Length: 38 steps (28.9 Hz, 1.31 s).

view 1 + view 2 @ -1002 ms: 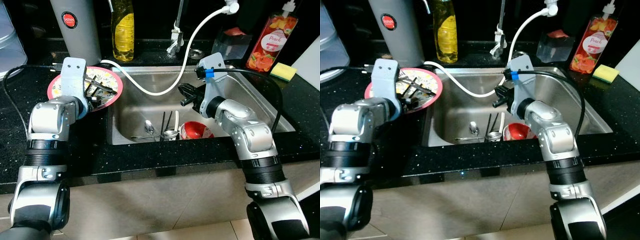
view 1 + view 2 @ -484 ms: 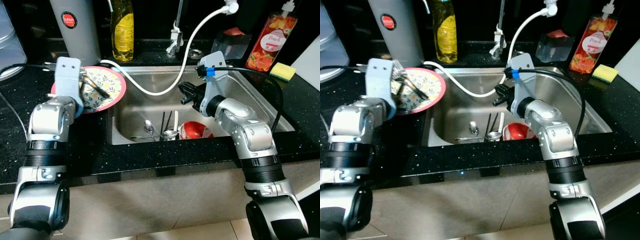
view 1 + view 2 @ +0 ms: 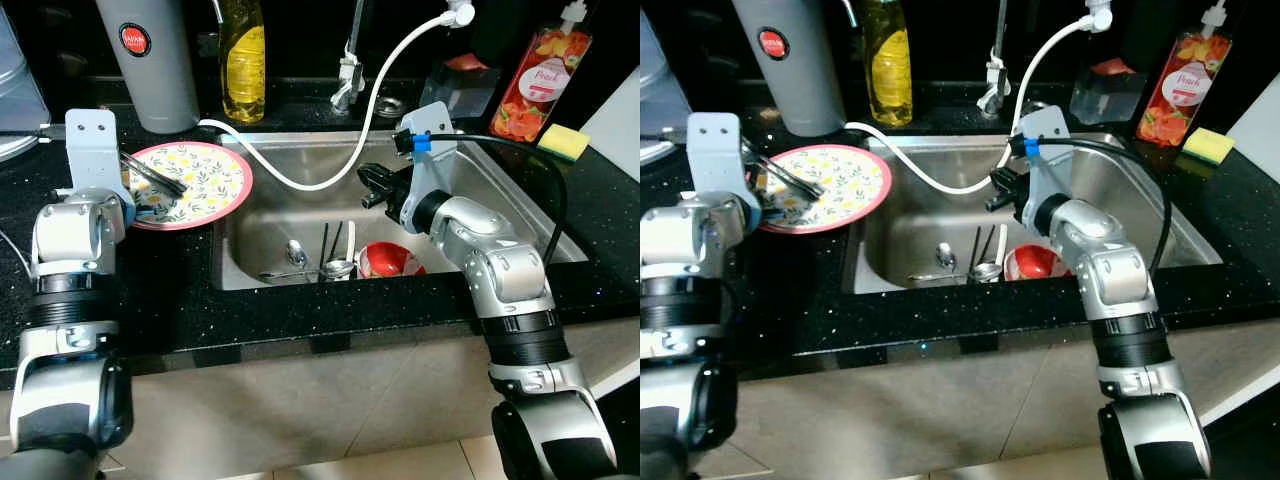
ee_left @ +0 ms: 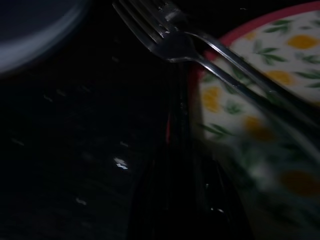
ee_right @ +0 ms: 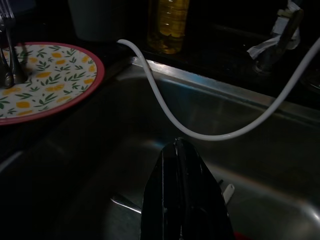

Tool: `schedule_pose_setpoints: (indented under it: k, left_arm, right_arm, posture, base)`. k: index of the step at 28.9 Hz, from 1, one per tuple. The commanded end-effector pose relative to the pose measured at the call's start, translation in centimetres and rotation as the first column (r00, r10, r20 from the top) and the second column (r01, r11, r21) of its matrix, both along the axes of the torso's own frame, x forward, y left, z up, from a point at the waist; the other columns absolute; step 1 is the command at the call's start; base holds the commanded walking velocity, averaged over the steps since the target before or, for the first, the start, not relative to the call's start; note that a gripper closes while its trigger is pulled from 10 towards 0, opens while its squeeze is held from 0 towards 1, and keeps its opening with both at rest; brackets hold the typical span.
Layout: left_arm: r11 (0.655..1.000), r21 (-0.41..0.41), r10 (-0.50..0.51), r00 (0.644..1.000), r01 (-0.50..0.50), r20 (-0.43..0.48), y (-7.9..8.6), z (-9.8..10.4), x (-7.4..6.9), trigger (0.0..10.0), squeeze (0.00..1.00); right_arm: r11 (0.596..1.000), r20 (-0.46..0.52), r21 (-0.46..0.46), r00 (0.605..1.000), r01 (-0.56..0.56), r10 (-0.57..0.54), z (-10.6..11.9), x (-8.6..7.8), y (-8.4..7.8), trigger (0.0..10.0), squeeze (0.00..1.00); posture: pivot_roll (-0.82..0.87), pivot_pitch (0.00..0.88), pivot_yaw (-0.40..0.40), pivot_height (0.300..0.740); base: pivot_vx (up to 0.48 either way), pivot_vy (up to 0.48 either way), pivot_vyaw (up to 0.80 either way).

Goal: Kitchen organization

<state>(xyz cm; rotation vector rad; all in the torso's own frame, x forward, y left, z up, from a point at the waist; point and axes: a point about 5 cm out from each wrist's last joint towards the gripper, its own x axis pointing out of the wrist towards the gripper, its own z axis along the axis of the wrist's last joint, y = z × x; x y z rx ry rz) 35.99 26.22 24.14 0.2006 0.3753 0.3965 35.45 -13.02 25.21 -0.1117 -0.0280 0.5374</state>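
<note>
Your left gripper (image 3: 135,185) sits at the near-left rim of the plate (image 3: 205,178), at about 9 o'clock on the counter, and its black fingers are away from the handle end of a fork (image 4: 172,42). The wrist camera shows the tines reaching out over the dark countertop (image 3: 160,290) while the handle lies across the plate's red edge. From the head camera the fork angles across the plate's left part, toward the sink side.

Your right gripper (image 5: 186,165) hangs over the sink (image 3: 480,190), at roughly 1 o'clock from the basin's centre, with its two fingers pressed together and holding nothing. It points toward the plate side of the basin.

The plate, flowered in yellow and green with a red rim, rests on the counter and overhangs the sink's left edge. A white hose (image 3: 330,175) loops from the upper right, dips over the basin and ends at the plate's far edge. Down in the basin, at 6 o'clock, lie a spoon (image 3: 298,255), two dark chopsticks (image 3: 328,240) and a red bowl (image 3: 390,260). Behind the sink, from 10 to 2 o'clock, stand a grey flask (image 3: 150,60), a yellow bottle (image 3: 243,65), the tap (image 3: 348,80), a peach soap bottle (image 3: 540,75) and a yellow sponge (image 3: 567,142).
</note>
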Motion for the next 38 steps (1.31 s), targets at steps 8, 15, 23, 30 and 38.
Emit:
schedule_pose_setpoints:
  k: [8, 15, 23, 30, 38]
  left_arm:
    - [0.926, 0.372, 0.034, 0.997, -0.059, 0.074, 1.6, 2.8, 0.2, 10.0, 0.0]
    - [0.867, 0.482, 0.063, 0.987, -0.127, 0.147, 2.3, 4.4, 0.2, 10.0, 0.0]
    - [0.959, 0.205, -0.246, 0.934, 0.195, 0.261, -2.2, 5.5, 1.3, 10.0, 0.0]
    - [0.846, -0.104, -0.495, 0.843, 0.523, 0.211, -8.3, 3.5, 1.1, 10.0, 0.0]
    - [0.675, -0.169, -0.668, 0.692, 0.719, 0.275, -14.9, 3.9, 1.9, 10.0, 0.0]
  right_arm:
    - [1.0, 0.012, 0.021, 1.0, 0.007, -0.007, 0.3, 0.0, -0.2, 10.0, 0.0]
    - [1.0, 0.012, 0.022, 1.0, 0.007, -0.007, 0.3, 0.0, -0.2, 10.0, 0.0]
    - [1.0, 0.013, 0.021, 1.0, 0.007, -0.007, 0.3, 0.1, -0.2, 10.0, 0.0]
    - [1.0, 0.021, 0.024, 1.0, 0.019, -0.019, 0.5, 0.1, -0.4, 10.0, 0.0]
    - [0.998, 0.032, 0.031, 0.998, 0.051, -0.052, 0.7, 0.2, -0.8, 10.0, 0.0]
  posture:
    - [0.1, 0.033, -0.036, 0.74]
    - [0.09, 0.034, -0.031, 0.74]
    - [0.09, 0.035, -0.034, 0.74]
    - [0.08, 0.036, -0.026, 0.74]
    - [0.07, 0.026, -0.023, 0.74]
  base:
    - [0.0, 0.0, 0.0]
    - [0.0, 0.0, 0.0]
    - [0.0, 0.0, 0.0]
    - [0.0, 0.0, 0.0]
    - [0.0, 0.0, 0.0]
